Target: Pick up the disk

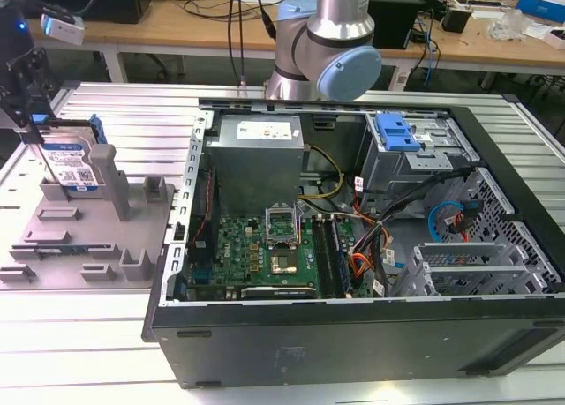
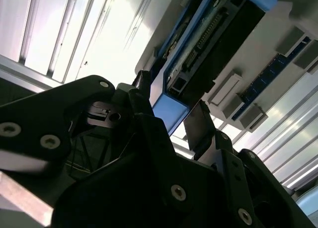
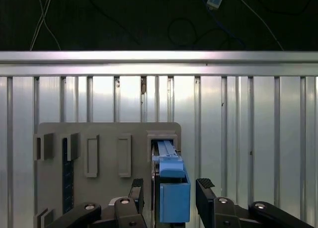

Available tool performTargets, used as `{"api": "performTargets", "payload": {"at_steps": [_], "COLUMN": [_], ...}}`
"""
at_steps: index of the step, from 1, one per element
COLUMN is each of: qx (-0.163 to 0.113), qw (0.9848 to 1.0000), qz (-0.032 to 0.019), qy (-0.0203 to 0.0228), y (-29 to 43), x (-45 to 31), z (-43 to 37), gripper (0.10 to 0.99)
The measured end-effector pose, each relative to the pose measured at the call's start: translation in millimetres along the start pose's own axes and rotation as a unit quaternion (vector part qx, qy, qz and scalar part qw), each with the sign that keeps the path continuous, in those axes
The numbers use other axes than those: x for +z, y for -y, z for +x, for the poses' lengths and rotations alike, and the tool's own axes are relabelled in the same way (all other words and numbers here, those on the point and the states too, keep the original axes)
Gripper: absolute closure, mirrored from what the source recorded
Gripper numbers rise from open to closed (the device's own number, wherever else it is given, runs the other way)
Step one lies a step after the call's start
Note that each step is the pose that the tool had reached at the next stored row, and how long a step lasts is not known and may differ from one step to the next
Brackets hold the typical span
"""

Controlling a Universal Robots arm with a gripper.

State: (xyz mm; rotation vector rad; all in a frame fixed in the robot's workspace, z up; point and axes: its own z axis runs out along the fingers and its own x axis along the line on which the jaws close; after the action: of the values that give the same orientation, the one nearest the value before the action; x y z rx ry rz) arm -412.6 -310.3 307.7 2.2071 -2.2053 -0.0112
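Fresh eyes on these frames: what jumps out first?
The open computer case dominates the exterior view's centre and right, motherboard exposed. At that view's far left the disk stands upright in the grey fixture block. In the first wrist view the gripper straddles the disk's blue edge, jaws open, gaps either side.

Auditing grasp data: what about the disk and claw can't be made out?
Exterior view: lower part of the disk, hidden in the grey fixture block.
First wrist view: body of the claw, cut by the picture's edge.
Both wrist views: the disk's face, seen edge-on.
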Motion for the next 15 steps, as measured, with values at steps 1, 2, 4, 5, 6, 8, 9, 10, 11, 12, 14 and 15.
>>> {"api": "performTargets", "payload": {"at_steps": [1, 2, 4, 5, 6, 8, 9, 10, 11, 12, 14, 15], "qx": [0.000, 0.000, 0.000, 0.000, 0.000, -0.001, -0.001, -0.001, -0.001, -0.001, -0.001, -0.001], "qw": [1.0000, 1.0000, 1.0000, 1.0000, 1.0000, 1.0000, 1.0000, 1.0000, 1.0000, 1.0000, 1.0000, 1.0000], "qz": [0.0000, 0.0001, 0.0001, 0.0001, 0.0001, 0.0000, 0.0000, 0.0000, 0.0000, 0.0000, 0.0000, 0.0000], "qy": [0.0000, 0.0000, 0.0000, 0.0000, 0.0000, 0.0000, 0.0000, 0.0000, 0.0000, 0.0000, 0.0000, 0.0000], "y": [0.3, 0.4, 0.6, 0.7, 0.7, 0.8, 0.7, 0.7, 0.7, 0.7, 0.7, 0.7], "x": [0.5, 0.9, 3.2, 4.7, 5.5, 7.2, 7.8, 8.1, 8.4, 8.9, 9.5, 9.7], "z": [0.0, 0.0, 0.0, 0.0, -0.1, -0.4, -0.5, -0.6, -0.6, -0.6, -0.7, -0.7], "gripper": [0.545, 0.545, 0.545, 0.545, 0.545, 0.545, 0.545, 0.545, 0.545, 0.545, 0.545, 0.545]}}
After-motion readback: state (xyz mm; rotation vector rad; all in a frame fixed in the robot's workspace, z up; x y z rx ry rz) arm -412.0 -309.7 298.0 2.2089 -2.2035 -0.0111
